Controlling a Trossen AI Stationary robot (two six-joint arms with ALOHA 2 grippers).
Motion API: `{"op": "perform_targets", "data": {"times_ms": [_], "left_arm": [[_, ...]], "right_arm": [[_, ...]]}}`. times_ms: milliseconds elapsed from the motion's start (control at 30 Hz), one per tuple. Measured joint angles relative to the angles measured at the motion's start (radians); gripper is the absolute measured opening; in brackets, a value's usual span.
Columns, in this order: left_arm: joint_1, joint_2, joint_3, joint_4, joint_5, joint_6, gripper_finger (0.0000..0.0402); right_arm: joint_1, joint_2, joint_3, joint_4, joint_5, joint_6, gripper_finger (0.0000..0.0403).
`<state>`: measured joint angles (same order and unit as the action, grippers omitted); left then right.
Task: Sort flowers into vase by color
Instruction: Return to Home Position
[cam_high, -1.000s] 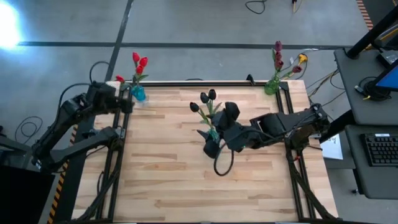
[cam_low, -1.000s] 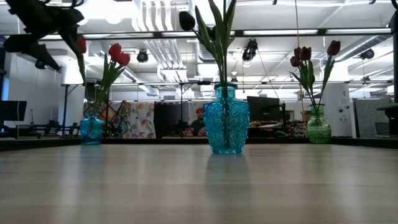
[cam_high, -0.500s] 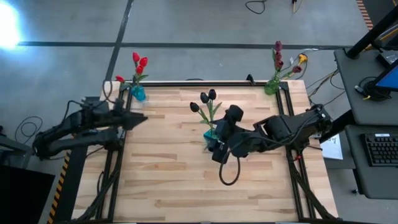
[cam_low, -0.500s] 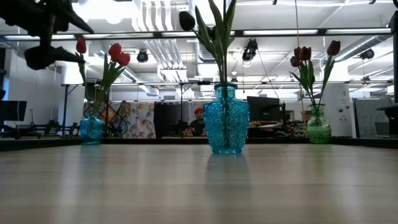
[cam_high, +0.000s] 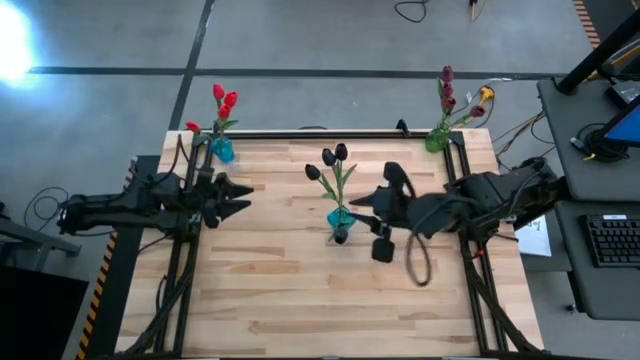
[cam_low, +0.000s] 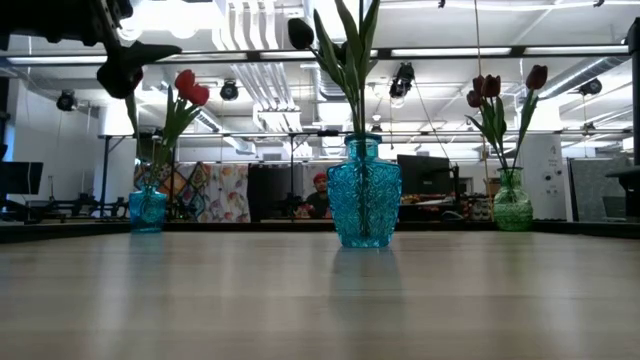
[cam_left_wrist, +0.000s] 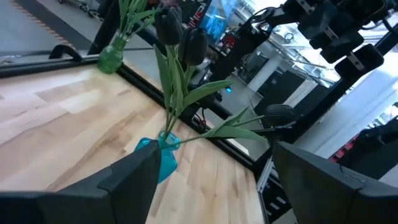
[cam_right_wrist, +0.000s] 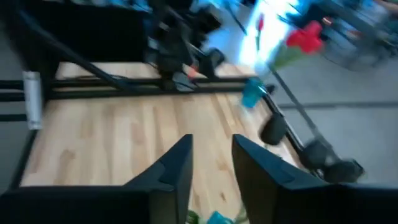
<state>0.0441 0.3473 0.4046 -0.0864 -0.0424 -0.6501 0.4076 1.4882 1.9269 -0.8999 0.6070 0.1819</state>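
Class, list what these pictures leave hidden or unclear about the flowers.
Low view: black flowers in the middle vase run past the top edge.
Right wrist view: blur smears the red flowers; uncountable.
High view: maroon flowers in the green vase are too small to count.

Wooden table (cam_high: 300, 290), corner blue vase (cam_high: 222, 151), centre blue vase (cam_high: 340, 218), green vase (cam_high: 436, 141)

we find no legible text, labels, brands, numbers or signs in any of the views.
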Motion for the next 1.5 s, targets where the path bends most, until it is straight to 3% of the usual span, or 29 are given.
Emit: {"op": "perform_targets", "data": {"times_ms": [167,267,467,633,833,900,1033,1167,1367,1500], "left_arm": [[0.000,0.000,0.004,0.002,0.000,0.013,0.0283],[0.000,0.008,0.019,0.006,0.000,0.014,0.0281],[0.001,0.038,0.068,0.006,-0.006,0.013,0.0281],[0.002,0.072,0.136,0.004,-0.125,0.013,0.0281],[0.005,0.091,0.158,-0.012,-0.184,0.103,0.0281],[0.005,0.090,0.141,0.000,-0.184,0.145,0.0281],[0.004,0.086,0.109,0.006,-0.184,0.181,0.0281],[0.004,0.085,0.045,0.051,-0.184,0.180,0.0281],[0.004,0.096,-0.034,0.114,-0.184,0.142,0.0281],[0.003,0.097,-0.076,0.119,-0.184,0.237,0.0281]], "right_arm": [[-0.012,-0.139,-0.207,0.234,-0.187,-0.090,0.0057],[-0.028,-0.222,-0.319,0.326,-0.230,-0.078,0.0036],[-0.040,-0.339,-0.428,0.238,-0.108,-0.145,0.0018],[-0.040,-0.392,-0.460,0.173,-0.109,-0.029,0.0018],[-0.040,-0.403,-0.480,0.176,-0.111,-0.070,0.0018],[-0.040,-0.401,-0.507,0.188,-0.154,-0.133,0.0018],[-0.047,-0.426,-0.596,0.226,-0.338,-0.226,0.0018],[-0.073,-0.500,-0.742,0.367,-0.428,-0.283,0.0018],[-0.142,-0.655,-0.996,0.615,-0.469,-0.289,0.0018],[-0.189,-0.780,-1.150,0.768,-0.481,-0.317,0.0018]]}}
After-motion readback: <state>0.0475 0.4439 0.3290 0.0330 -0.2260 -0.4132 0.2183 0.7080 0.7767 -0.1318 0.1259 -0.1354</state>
